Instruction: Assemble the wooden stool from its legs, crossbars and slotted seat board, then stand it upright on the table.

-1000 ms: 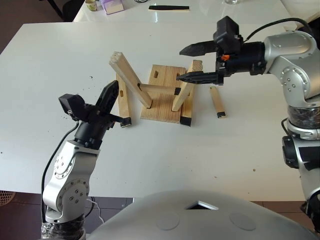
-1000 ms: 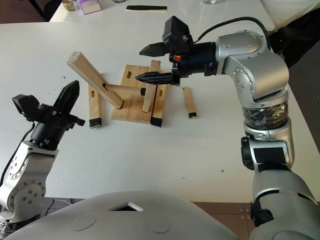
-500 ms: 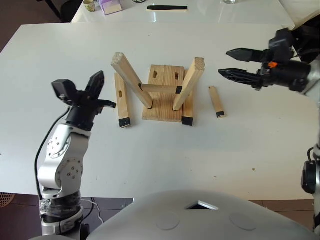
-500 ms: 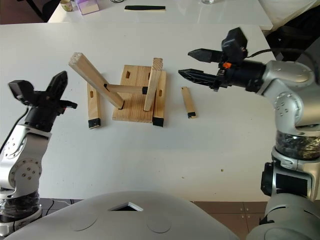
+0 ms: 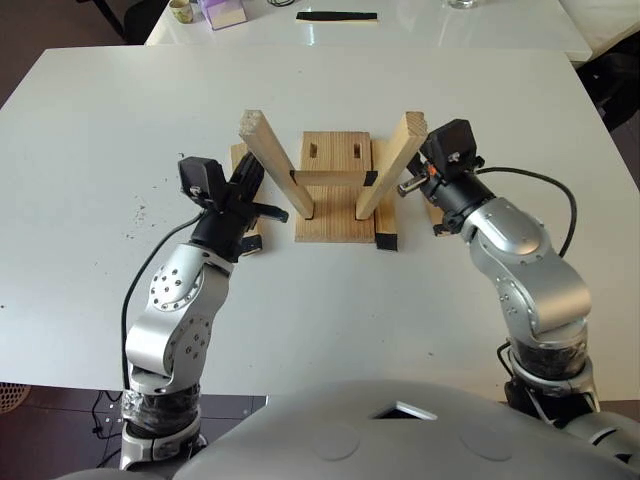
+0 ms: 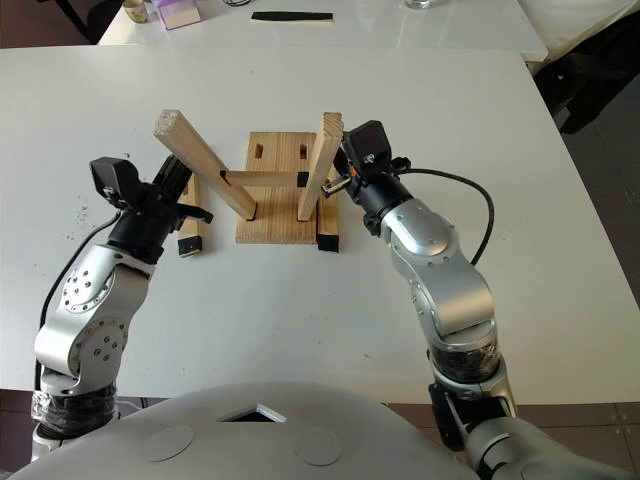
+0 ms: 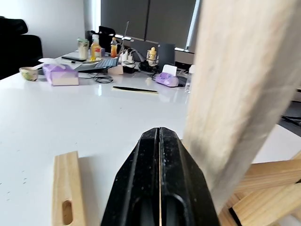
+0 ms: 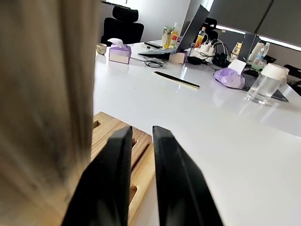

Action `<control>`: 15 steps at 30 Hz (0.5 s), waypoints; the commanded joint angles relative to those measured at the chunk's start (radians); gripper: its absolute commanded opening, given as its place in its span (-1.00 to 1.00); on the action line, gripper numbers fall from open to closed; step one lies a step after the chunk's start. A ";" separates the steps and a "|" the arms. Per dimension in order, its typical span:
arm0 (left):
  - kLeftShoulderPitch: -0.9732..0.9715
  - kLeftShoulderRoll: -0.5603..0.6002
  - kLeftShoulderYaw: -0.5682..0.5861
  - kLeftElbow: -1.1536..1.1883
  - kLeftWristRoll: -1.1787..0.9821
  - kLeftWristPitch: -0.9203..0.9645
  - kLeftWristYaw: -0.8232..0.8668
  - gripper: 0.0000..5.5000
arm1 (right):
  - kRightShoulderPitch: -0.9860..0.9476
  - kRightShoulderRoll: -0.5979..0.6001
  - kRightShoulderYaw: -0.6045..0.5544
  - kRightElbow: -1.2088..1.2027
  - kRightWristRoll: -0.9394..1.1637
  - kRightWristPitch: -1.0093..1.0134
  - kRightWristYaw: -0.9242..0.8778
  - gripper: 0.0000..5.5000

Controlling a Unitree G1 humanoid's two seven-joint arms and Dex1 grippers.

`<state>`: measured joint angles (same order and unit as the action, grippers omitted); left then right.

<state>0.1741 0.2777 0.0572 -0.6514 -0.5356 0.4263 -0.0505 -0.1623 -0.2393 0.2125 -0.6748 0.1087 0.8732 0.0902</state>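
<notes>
Seat board is lying flat mid-desk, slots facing up. Two legs are standing out of it in a V, left upright leg and right upright leg, with one crossbar bridging them low down. A loose leg is lying flat on the desk just left of the board. Another leg is lying along the board's right edge, black foot toward the robot.

Handling, judged: wood is stiff and probably light, faces smooth so likely a bit slippery. Joints are probably only pushed in, so the V frame may be rocking or pulling out if knocked. Best hold looks like mid-length on a leg, across its flat faces, away from the slotted ends.

Left gripper is held well above the desk beside the left upright leg, over the loose leg, fingers pressed fully together and gripping nothing. Right gripper is sitting just beside the right upright leg, fingers parted by a narrow gap and holding nothing; contact with the leg can't be told.
</notes>
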 commanded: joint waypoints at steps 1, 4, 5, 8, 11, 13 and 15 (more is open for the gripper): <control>-0.032 -0.025 0.151 -0.026 0.068 -0.008 0.131 -1.00 | 0.026 0.026 -0.134 -0.030 -0.096 0.000 -0.131 -1.00; -0.028 -0.046 0.220 -0.065 0.120 0.002 0.216 -1.00 | 0.061 0.047 -0.150 -0.121 -0.146 0.058 -0.183 -1.00; -0.022 -0.053 0.214 -0.078 0.138 0.008 0.228 -1.00 | 0.070 0.061 -0.131 -0.149 -0.156 0.081 -0.192 -1.00; -0.023 -0.065 0.066 -0.132 0.109 0.078 0.173 -1.00 | 0.052 0.127 -0.033 -0.178 -0.088 0.132 -0.142 -1.00; -0.048 -0.009 -0.304 -0.214 -0.006 0.208 -0.050 -1.00 | 0.008 0.123 0.201 -0.197 0.024 0.090 0.026 -1.00; -0.058 -0.002 -0.361 -0.194 -0.010 0.219 -0.101 -1.00 | 0.012 0.100 0.245 -0.165 0.019 0.075 0.058 -1.00; -0.069 0.003 -0.309 -0.164 -0.019 0.210 -0.105 -1.00 | 0.027 0.068 0.252 -0.137 -0.005 0.055 0.069 -1.00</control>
<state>0.1494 0.2550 -0.0635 -0.8185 -0.4534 0.5634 0.0485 -0.1077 -0.1542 0.2767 -0.8445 0.0133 0.9778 0.0055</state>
